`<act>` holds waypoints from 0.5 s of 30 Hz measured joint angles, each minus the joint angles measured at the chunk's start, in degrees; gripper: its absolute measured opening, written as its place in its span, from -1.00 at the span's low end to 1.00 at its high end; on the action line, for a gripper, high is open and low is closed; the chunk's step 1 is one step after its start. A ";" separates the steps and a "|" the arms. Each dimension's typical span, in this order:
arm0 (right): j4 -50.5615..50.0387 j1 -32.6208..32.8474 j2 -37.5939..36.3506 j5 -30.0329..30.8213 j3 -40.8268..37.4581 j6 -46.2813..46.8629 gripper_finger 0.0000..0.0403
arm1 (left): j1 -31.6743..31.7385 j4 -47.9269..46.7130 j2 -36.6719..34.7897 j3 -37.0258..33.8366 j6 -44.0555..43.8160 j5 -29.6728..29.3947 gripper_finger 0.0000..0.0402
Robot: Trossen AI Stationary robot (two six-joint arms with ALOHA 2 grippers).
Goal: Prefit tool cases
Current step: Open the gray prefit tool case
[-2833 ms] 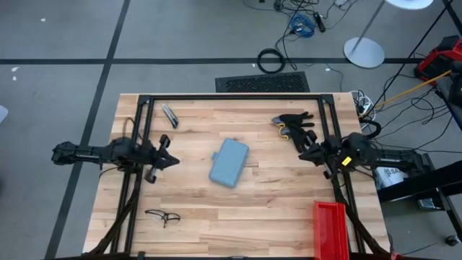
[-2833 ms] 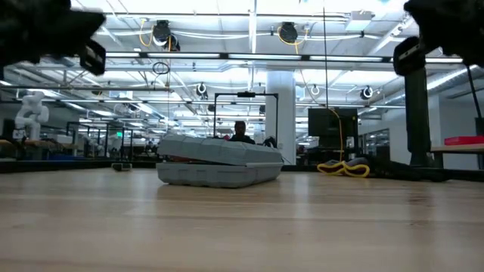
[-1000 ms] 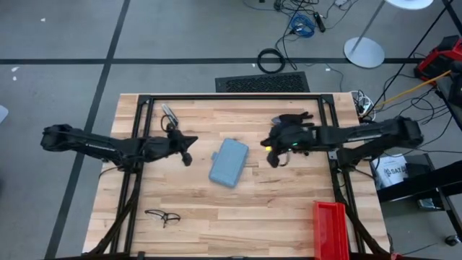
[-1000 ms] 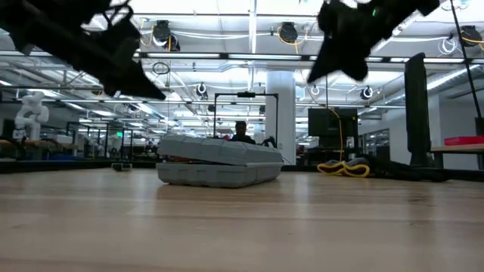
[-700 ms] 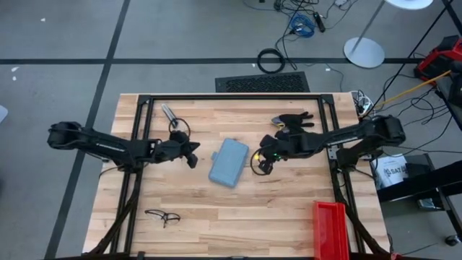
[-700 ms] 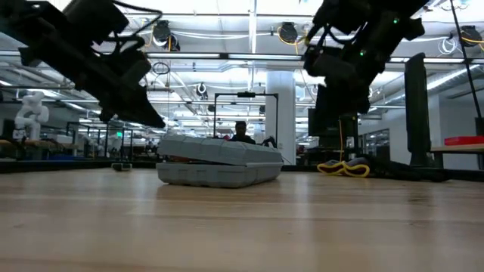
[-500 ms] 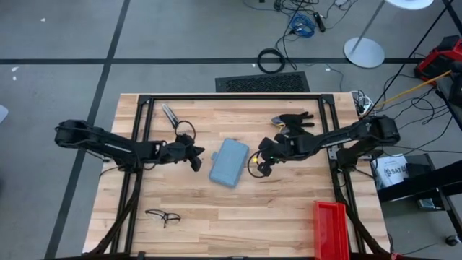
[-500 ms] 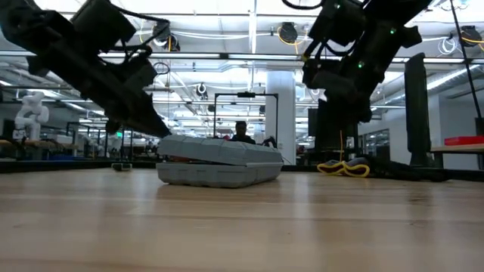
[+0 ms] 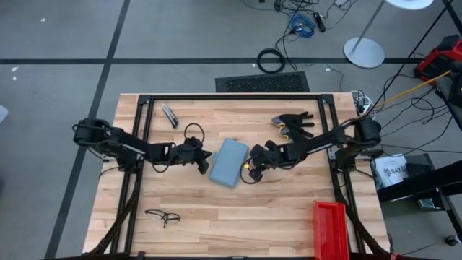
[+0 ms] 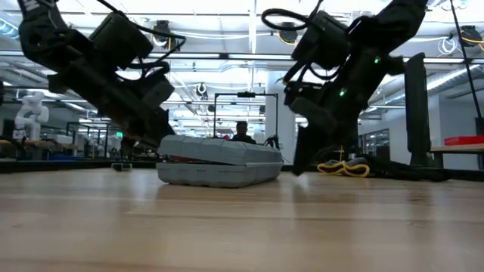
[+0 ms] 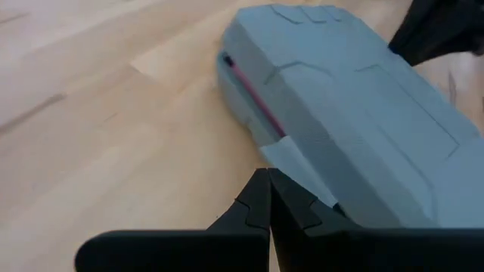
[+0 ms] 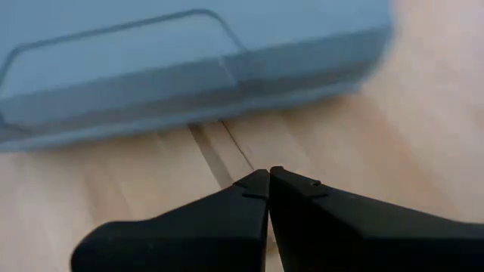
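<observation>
The blue-grey tool case (image 9: 229, 162) lies flat on the middle of the wooden table, lid down. A red strip shows in the seam (image 11: 249, 85) along its left side. My left gripper (image 9: 206, 160) is shut and slants down at that left side, its tips (image 11: 268, 177) right at the case's lower edge. My right gripper (image 9: 247, 171) is shut too. It points steeply down at the table just right of the case (image 12: 189, 60), with a strip of bare wood between its tips (image 12: 268, 175) and the case's wall. My left gripper comes at the case's left long side (image 11: 283, 155) slanting down from the table's left with shut fingers. I cannot tell whether the tips touch it or stand just short of it.
Black gloves (image 9: 292, 123) lie at the far right. A red bin (image 9: 330, 227) stands at the near right edge. Glasses (image 9: 162, 215) lie near left, and a small metal tool (image 9: 170, 115) lies far left. Black frame rails (image 9: 231, 96) run along the table's far side.
Both arms have sunk and closed in on the case, the left gripper from the table's left and the right gripper from its right. Both now tip down more steeply. The case has not moved.
</observation>
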 joint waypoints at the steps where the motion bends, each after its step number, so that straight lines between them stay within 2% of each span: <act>1: 1.33 -0.04 0.91 -0.68 0.00 -0.02 -1.00 | 0.01 -0.09 0.83 0.59 0.20 0.51 -1.00; 4: 5.42 -0.04 2.87 -3.25 0.00 -0.01 -1.00 | 0.00 0.03 2.63 2.66 1.07 1.61 -1.00; 15: 8.09 -0.04 3.27 -3.87 -0.22 0.70 -1.00 | -0.01 -0.92 4.04 7.94 4.66 1.72 -1.00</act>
